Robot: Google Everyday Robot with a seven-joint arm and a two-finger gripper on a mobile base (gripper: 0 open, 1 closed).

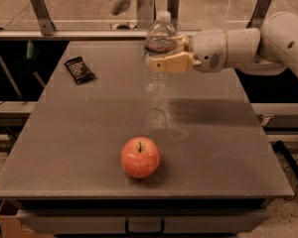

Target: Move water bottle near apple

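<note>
Arm (248,46) level — jaws round water bottle (160,36) aloft

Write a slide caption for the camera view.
Gripper holds the water bottle upright above the table, well behind the apple; a snack wrapper lies at the left.

Worktop (228,148): grey, matte, rectangular.
Snack wrapper (80,70): small and black, lying flat near the far-left corner, skewed to the edges.
Left strut (41,11): slanted metal, beyond the far-left corner.
Right strut (260,6): slanted metal, beyond the far-right corner.
Drawer handle (145,227): dark, under the middle of the near edge.
Claw (161,63): over the far half of the worktop, closed around the water bottle (160,43).
</note>
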